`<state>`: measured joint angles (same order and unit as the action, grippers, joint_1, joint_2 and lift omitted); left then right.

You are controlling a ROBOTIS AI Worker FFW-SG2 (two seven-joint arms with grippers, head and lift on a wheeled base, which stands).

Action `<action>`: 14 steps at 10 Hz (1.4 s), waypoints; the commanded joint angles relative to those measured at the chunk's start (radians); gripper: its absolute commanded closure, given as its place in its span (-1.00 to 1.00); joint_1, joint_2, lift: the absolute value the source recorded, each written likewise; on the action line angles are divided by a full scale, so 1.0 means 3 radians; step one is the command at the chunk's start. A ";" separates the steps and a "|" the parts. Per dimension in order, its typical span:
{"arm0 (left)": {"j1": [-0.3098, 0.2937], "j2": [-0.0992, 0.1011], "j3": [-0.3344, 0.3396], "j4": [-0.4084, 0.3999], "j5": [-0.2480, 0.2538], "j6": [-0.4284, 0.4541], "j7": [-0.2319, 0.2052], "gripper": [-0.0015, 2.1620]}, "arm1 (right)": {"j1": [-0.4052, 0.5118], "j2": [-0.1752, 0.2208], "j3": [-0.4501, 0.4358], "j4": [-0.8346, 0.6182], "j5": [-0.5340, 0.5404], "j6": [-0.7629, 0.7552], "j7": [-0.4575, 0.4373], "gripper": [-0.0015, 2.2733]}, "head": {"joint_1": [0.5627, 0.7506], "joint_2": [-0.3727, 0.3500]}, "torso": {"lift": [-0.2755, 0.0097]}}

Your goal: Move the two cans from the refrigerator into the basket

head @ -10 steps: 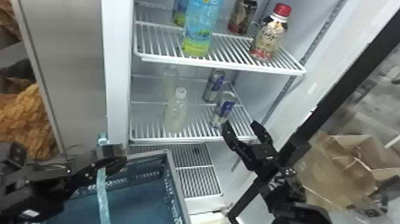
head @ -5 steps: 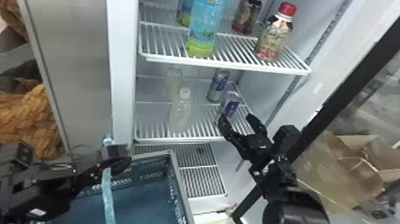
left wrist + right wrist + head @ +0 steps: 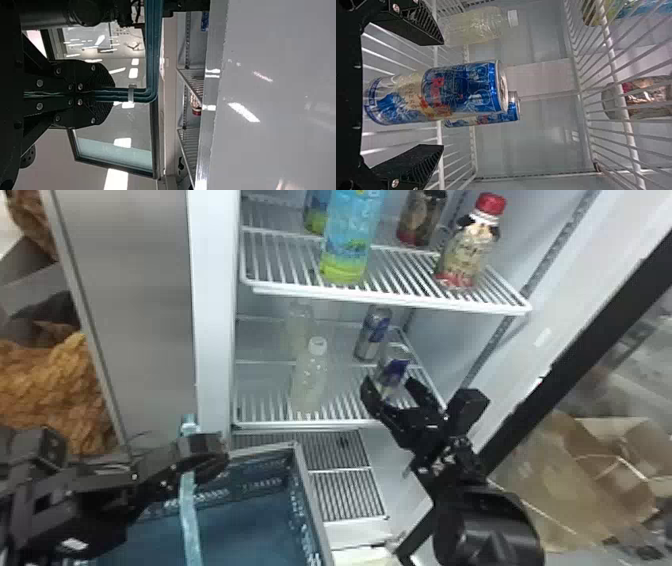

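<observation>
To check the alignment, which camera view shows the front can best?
The right wrist view: the front can looks large there, between the right gripper's open fingers. The head view shows it smaller, partly behind a finger.

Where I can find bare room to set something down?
Lower shelf: the strip left of the front white-capped bottle, and the gap between it and the front can. In the basket, the visible floor is bare. Crowded: the shelf's right side, with the rear can and the right claw open around the front can.

One blue-patterned can [image 3: 393, 366] stands upright before another can [image 3: 372, 334] on the wire shelf [image 3: 280, 423], the blue basket [image 3: 311, 495] below.
</observation>
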<state>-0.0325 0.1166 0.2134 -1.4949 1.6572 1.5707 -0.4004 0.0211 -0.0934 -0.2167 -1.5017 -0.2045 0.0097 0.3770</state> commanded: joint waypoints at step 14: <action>0.0018 0.0015 0.0000 0.0005 0.0013 0.0002 0.0000 0.11 | -0.0300 -0.0103 0.0164 0.0240 -0.0003 0.0221 -0.0060 0.11 | 0.41 -0.73 | -0.60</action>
<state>-0.0275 0.1210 0.2134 -1.4934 1.6608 1.5707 -0.4003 -0.0744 -0.1247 -0.1657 -1.4201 -0.2082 0.0778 0.3589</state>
